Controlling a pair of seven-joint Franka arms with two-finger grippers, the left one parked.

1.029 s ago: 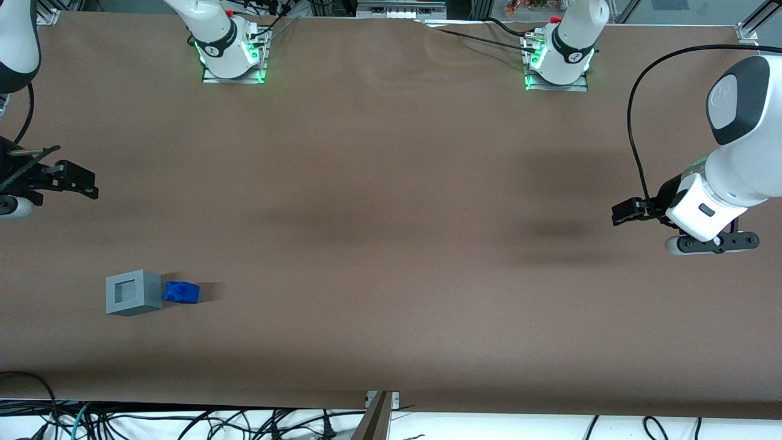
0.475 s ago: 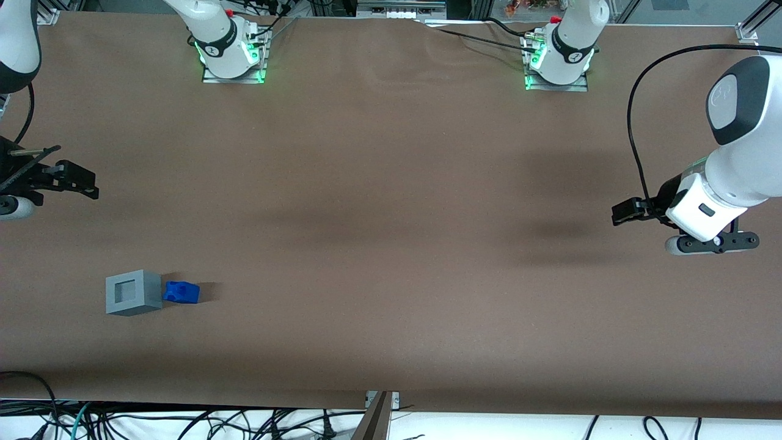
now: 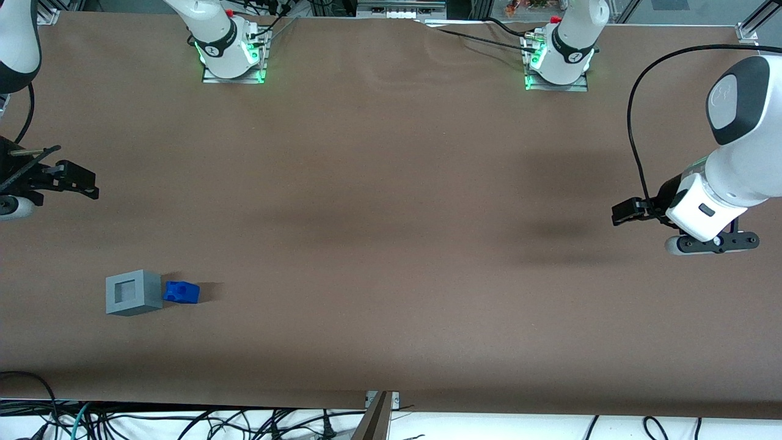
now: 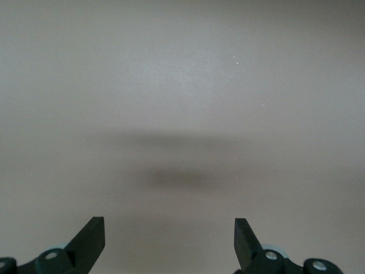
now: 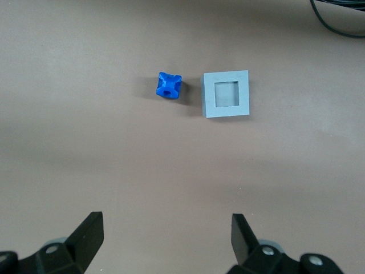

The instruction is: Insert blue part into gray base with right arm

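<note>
The blue part (image 3: 181,292) lies on the brown table beside the gray base (image 3: 149,294), almost touching it, toward the working arm's end of the table. The base's square socket faces up and is empty. My right gripper (image 3: 76,182) hangs above the table at that same end, farther from the front camera than both objects and apart from them. In the right wrist view the gripper (image 5: 165,225) is open and empty, with the blue part (image 5: 169,85) and the gray base (image 5: 208,97) side by side ahead of the fingertips (image 5: 91,228).
Two arm mounts with green lights (image 3: 232,58) (image 3: 557,64) stand at the table edge farthest from the front camera. Loose cables (image 3: 183,421) lie below the nearest edge. A black cable (image 5: 336,20) shows near the base in the right wrist view.
</note>
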